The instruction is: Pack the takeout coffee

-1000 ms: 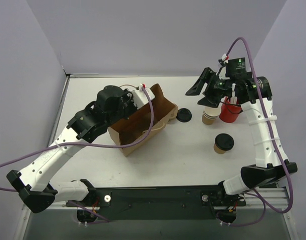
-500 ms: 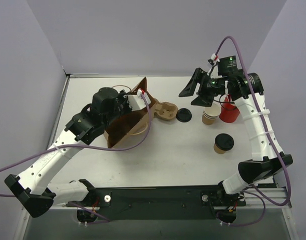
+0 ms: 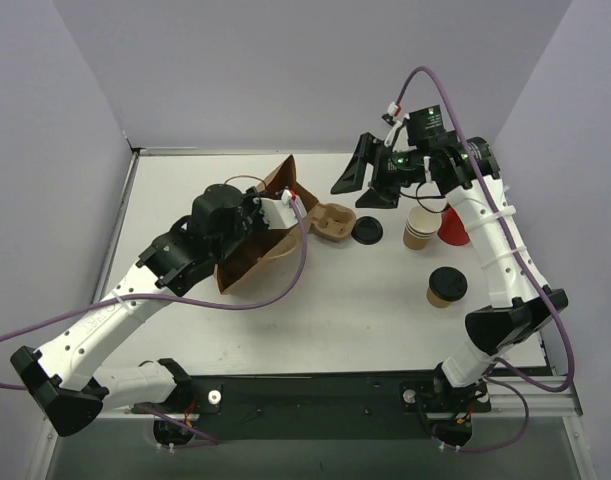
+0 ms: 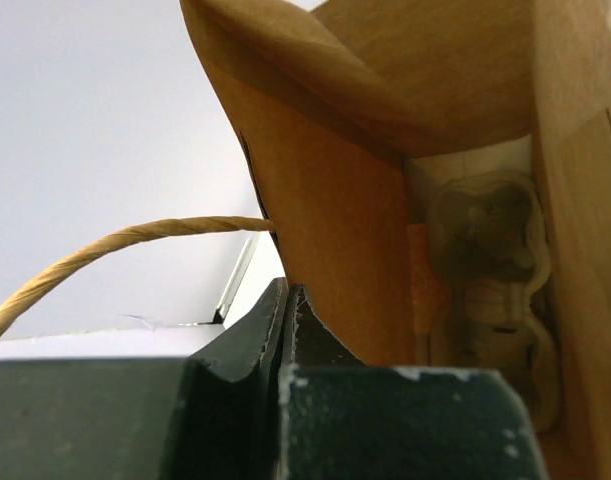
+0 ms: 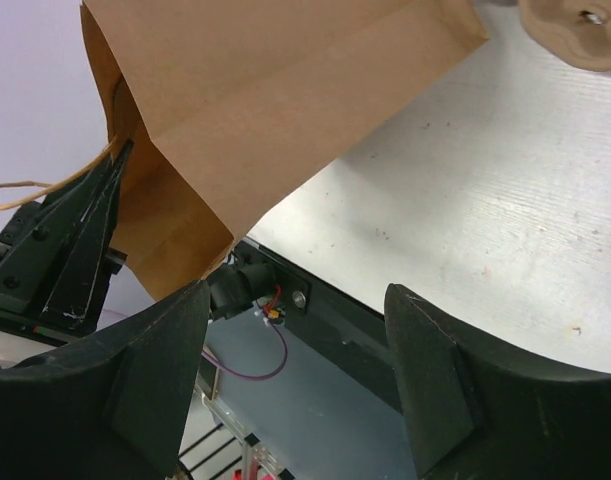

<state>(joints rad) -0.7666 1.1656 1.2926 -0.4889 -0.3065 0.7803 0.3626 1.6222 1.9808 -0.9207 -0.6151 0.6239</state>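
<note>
The white bench (image 3: 345, 320) carries a tipped paper bag (image 3: 241, 266), a pulp cup carrier (image 3: 332, 222), a black lid (image 3: 366, 231), stacked tan cups (image 3: 419, 230), a red cup (image 3: 451, 231) and the takeout coffee (image 3: 446, 287).

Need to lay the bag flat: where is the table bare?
Bare near strip of table between paper bag and takeout coffee; also the far-left corner. Crowded far right: cup carrier, black lid, tan cup stack, red cup.

Bright, even light — blurred wrist close-ups

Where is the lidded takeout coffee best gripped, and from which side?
Grip the takeout coffee by its kraft wall just under the black lid, jaws level, coming from the right. It stands upright, apart from the cup stack.
</note>
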